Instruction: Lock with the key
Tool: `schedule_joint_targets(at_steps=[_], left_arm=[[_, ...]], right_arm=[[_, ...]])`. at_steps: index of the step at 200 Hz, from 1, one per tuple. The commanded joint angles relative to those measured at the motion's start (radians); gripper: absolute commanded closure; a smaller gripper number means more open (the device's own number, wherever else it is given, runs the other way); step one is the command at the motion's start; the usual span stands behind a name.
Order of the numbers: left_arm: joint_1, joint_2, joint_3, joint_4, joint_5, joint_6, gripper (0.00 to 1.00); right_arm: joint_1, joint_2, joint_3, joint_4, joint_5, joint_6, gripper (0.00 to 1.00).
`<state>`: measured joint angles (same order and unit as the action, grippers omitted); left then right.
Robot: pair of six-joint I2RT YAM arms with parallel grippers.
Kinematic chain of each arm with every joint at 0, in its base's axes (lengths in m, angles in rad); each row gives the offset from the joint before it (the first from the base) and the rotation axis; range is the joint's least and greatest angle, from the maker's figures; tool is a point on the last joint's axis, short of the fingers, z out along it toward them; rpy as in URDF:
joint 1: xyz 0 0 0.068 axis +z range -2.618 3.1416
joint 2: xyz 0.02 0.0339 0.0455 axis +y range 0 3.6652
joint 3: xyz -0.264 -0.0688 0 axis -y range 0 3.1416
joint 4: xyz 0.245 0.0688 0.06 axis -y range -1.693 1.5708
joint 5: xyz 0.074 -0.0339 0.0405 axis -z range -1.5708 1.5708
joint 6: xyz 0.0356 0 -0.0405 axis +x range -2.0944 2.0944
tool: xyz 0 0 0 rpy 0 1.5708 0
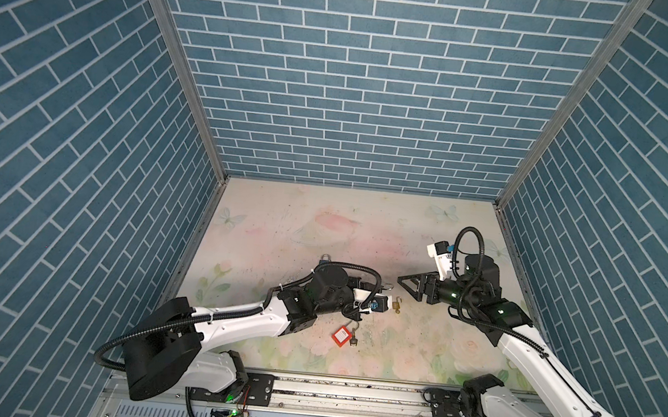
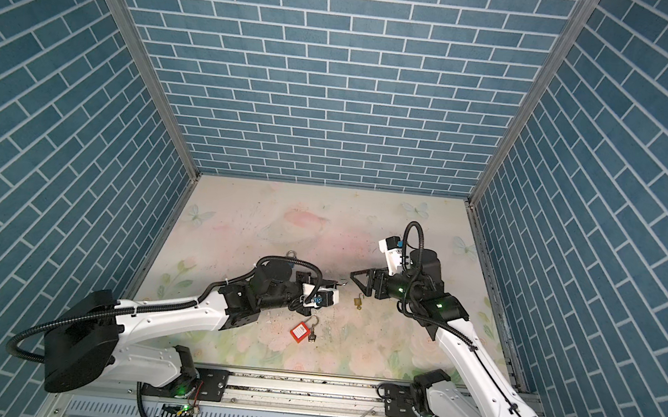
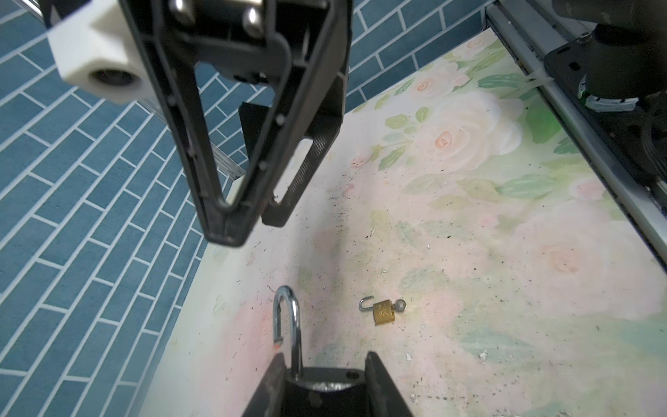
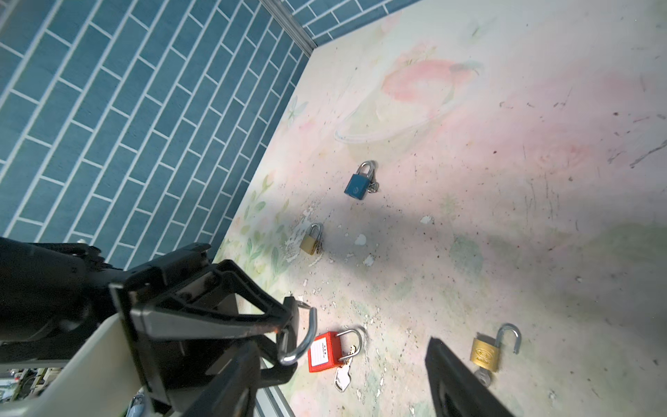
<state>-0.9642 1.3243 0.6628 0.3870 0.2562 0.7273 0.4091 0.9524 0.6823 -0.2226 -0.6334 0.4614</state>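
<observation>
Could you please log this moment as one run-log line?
left gripper: shut on padlock, shackle open | right gripper: open, empty | open brass padlock: untouched

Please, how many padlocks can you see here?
5: one padlock in the left gripper; on the table a blue padlock, closed brass padlock, red padlock, open brass padlock. Arms may hide others.

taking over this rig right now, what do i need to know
Left gripper: shut on dark padlock, shackle open.
Right gripper: open, empty, facing it.
Table: small brass padlock open, key in it; red padlock, blue padlock, second brass padlock look closed.
Left to do: likely press the held shackle shut, then the small brass one.
</observation>
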Motion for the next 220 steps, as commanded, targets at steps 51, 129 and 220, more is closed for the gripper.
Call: schedule_joint_targets(at_steps=[51, 129, 220], left_arm=[[-0.044, 0.036, 0.032, 0.000, -0.061, 0.115, 1.00], [-0.042, 0.046, 0.035, 0.034, -0.066, 0.094, 1.00], [-0.023, 0.050, 0.043, 0.039, -0.051, 0.038, 1.00]], right_arm=[[0.046, 0.090, 0.033, 0.019, 0.076, -0.041, 0.30], [0.077, 0.111, -0.013, -0.006, 0.098, -0.048, 0.47], [0.078, 0.066, -0.039, -0.035, 0.060, -0.061, 0.63]])
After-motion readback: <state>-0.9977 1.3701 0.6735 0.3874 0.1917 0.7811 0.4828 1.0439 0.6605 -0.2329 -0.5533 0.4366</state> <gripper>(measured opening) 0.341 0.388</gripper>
